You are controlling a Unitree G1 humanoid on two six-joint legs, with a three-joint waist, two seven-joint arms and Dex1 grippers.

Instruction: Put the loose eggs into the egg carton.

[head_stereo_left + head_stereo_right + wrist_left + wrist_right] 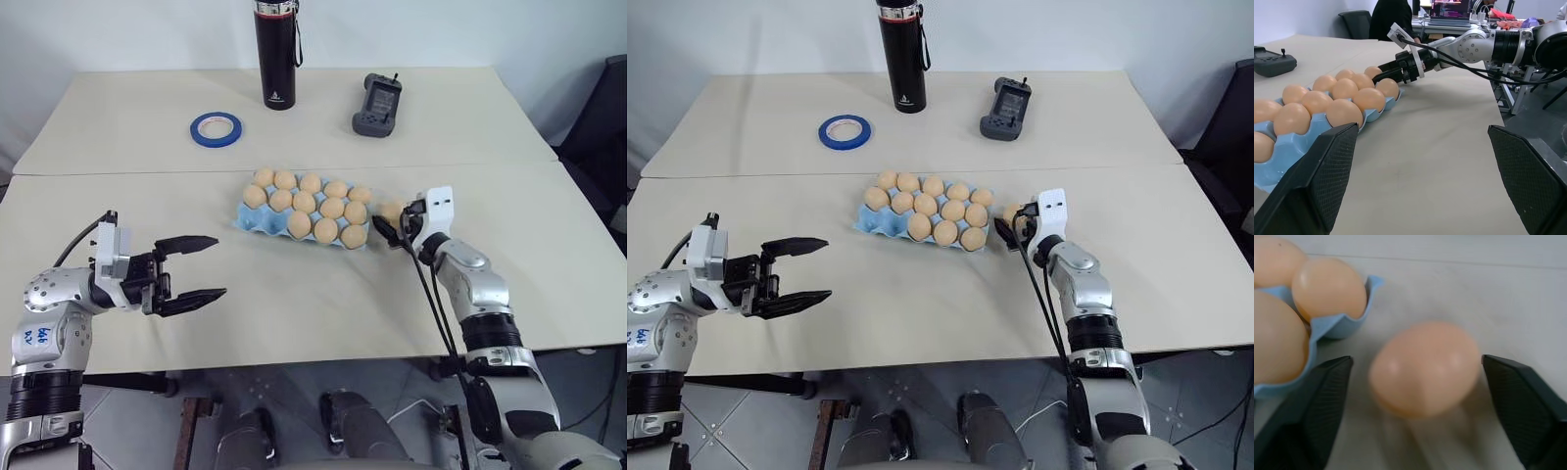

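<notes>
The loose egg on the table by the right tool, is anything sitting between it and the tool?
Nothing visible does. The smooth tan-orange loose egg lies on the bare table between the right tool's two spread black fingers, beside the end of the light blue moulded egg carton.

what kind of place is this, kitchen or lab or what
Most likely a robotics lab or office, not a kitchen. Plain pale work tables pushed together, a handheld controller lying by a tape ring, and behind them a desk with a lit monitor and an office chair.
</notes>
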